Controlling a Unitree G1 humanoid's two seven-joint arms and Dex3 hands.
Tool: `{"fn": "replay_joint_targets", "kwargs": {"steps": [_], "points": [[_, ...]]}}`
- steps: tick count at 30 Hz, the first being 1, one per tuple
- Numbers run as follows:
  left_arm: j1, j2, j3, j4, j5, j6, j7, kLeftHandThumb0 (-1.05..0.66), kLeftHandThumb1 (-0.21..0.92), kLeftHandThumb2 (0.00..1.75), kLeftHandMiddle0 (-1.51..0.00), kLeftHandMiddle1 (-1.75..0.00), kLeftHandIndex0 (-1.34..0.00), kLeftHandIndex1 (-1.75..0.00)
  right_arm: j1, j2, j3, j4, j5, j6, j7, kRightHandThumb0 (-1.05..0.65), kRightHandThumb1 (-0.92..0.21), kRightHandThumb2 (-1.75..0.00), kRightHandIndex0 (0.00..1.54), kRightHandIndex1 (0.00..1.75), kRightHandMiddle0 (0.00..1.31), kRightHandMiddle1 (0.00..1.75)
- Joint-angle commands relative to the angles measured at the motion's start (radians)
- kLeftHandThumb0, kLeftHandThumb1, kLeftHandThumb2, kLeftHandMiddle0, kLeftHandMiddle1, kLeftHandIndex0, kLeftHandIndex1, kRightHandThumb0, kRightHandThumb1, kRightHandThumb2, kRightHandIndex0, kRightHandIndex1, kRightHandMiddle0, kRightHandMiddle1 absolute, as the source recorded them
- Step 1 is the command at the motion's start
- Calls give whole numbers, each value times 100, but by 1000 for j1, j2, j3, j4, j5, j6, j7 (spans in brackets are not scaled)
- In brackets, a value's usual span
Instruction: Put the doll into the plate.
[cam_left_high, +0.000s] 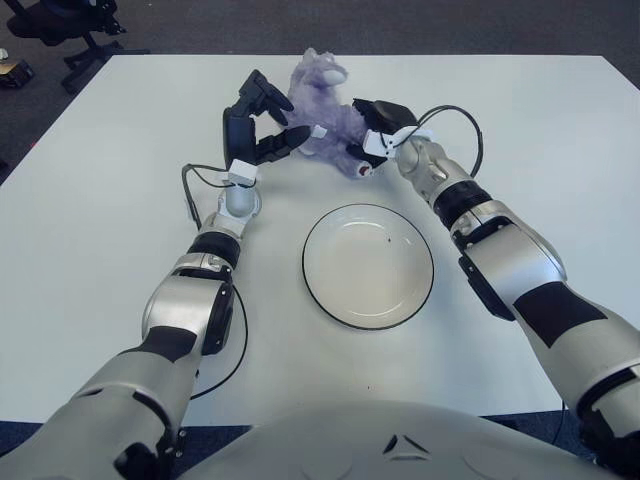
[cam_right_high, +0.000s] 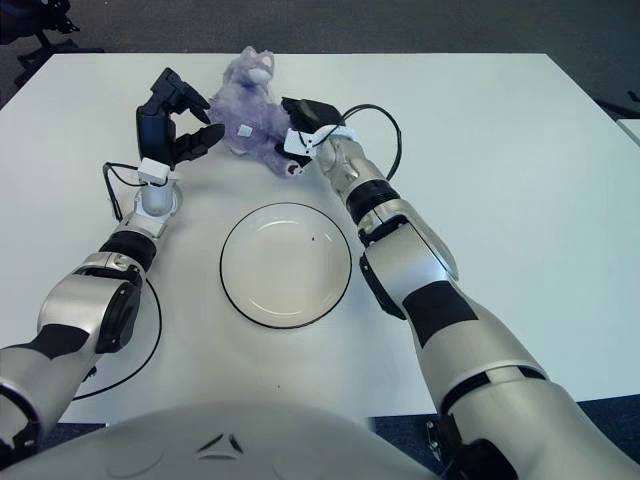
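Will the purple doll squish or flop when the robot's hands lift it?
Probably both. The doll looks like fuzzy plush, so it should squash between the left hand and right hand. Its limbs may droop. It likely weighs little and won't roll.

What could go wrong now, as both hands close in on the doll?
1. The doll is soft and sits between the left hand and right hand; an uneven squeeze may tip it or let it slip out.
2. The plate lies apart, nearer the robot; a weak hold may drop the doll short, on the table.
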Motion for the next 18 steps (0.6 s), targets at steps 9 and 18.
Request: {"fn": "replay_joint_targets", "kwargs": {"steps": [9, 18], "points": [[6, 0, -3, -2, 4, 4, 6, 3, 92, 9, -79, -175, -60, -175, 55, -103, 28, -20, -62, -85, -110, 0, -33, -127, 66, 162, 39, 175], [6, -1, -8, -2, 11, 5, 11, 3, 92, 9, -79, -175, -60, -175, 63, -178, 53, -60, -128, -135, -217, -28, -89, -33, 84, 174, 69, 175]]}}
